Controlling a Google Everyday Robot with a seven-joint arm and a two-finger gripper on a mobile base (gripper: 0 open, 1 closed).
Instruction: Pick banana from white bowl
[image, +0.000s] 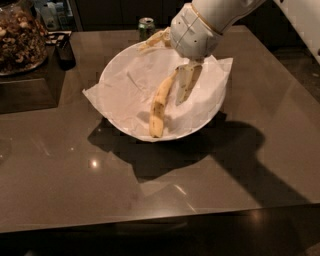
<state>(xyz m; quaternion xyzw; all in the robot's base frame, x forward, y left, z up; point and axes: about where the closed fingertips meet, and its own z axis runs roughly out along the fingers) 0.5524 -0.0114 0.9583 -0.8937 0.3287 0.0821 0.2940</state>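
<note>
A dark, glossy brown table (235, 170) carries a wide, shallow white bowl (106, 75). The bowl is lined with crinkled white paper (220, 67) whose corners poke out past its rim on the left and right.

Inside the bowl lies the banana (161, 105), yellow with brown speckles. It runs lengthwise from near the middle of the bowl down to its near rim, resting on the paper.

The robot's white arm reaches in from above the far right side of the bowl. Its gripper (161, 74) hangs over the bowl's far half, opened wide and holding nothing. One of its pale fingers (185, 85) points down into the bowl, just right of the banana's far end. I cannot tell whether it touches the fruit. The other finger sticks out towards the bowl's far rim, well away from the banana.

Behind the bowl stands a green can (146, 25). Off to the bowl's left are a small dark cup (65, 50) and a large glass jar of nuts (20, 40). The bowl and arm cast a heavy shadow on the table in front of the bowl.
</note>
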